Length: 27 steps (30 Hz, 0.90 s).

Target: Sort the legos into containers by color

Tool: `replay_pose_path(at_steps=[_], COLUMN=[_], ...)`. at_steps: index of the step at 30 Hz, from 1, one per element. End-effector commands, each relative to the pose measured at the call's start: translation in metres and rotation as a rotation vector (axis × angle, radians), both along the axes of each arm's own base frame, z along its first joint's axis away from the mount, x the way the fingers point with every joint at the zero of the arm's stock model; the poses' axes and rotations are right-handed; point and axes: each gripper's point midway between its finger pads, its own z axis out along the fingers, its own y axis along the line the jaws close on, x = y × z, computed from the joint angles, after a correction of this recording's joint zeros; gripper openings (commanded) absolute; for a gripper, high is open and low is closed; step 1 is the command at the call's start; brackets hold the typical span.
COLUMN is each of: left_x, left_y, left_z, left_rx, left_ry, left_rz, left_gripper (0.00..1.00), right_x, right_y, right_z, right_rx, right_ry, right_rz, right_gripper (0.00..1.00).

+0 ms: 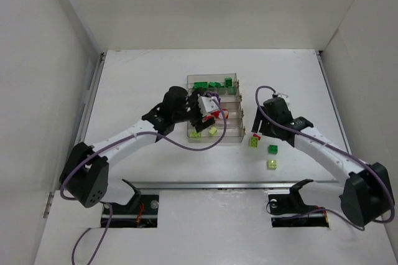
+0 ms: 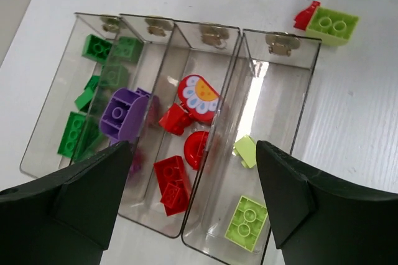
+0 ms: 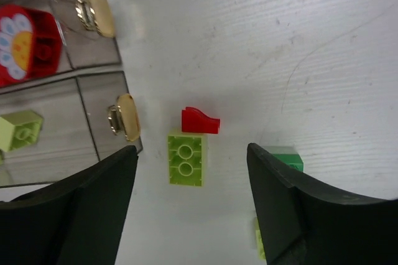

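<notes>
The clear tray (image 1: 231,129) has four long compartments. In the left wrist view they hold dark green bricks (image 2: 74,133), a purple brick (image 2: 121,114), red pieces (image 2: 171,181) and lime bricks (image 2: 247,223). My left gripper (image 2: 193,153) is open and empty above the tray's near end; it also shows in the top view (image 1: 202,111). My right gripper (image 3: 191,152) is open and empty, right above a loose lime brick (image 3: 185,159) with a small red piece (image 3: 200,121) touching its far end. A dark green brick (image 3: 283,156) lies by the right finger.
Loose bricks lie on the white table right of the tray: lime (image 1: 254,142), red (image 1: 255,135), dark green (image 1: 272,148) and another lime (image 1: 272,164). The tray's gold latches (image 3: 127,117) face the right gripper. White walls enclose the table on three sides.
</notes>
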Motion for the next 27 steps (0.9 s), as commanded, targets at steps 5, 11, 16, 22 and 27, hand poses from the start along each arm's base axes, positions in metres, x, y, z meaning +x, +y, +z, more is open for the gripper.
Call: replay_pose_path(at_steps=[5, 11, 16, 22, 27], left_x=[0.023, 0.038, 0.044, 0.047, 0.047], left_y=[0.019, 0.045, 0.060, 0.066, 0.066], left_z=[0.057, 0.071, 0.072, 0.078, 0.082], left_rx=[-0.155, -0.186, -0.175, -0.197, -0.207], left_ry=[0.008, -0.052, -0.087, -0.134, -0.154], left_rz=[0.284, 0.457, 0.505, 0.515, 0.512], left_gripper=[0.79, 0.84, 0.86, 0.87, 0.87], right_x=[-0.002, -0.006, -0.007, -0.011, -0.011], right_y=[0.016, 0.025, 0.024, 0.025, 0.018], right_z=[-0.028, -0.058, -0.069, -0.071, -0.067], right_rx=[0.054, 0.070, 0.046, 0.034, 0.002], right_ry=[0.088, 0.162, 0.199, 0.221, 0.228], right_rz=[0.014, 0.031, 0.011, 0.019, -0.010], right_gripper=[0.74, 0.73, 0.65, 0.29, 0.00])
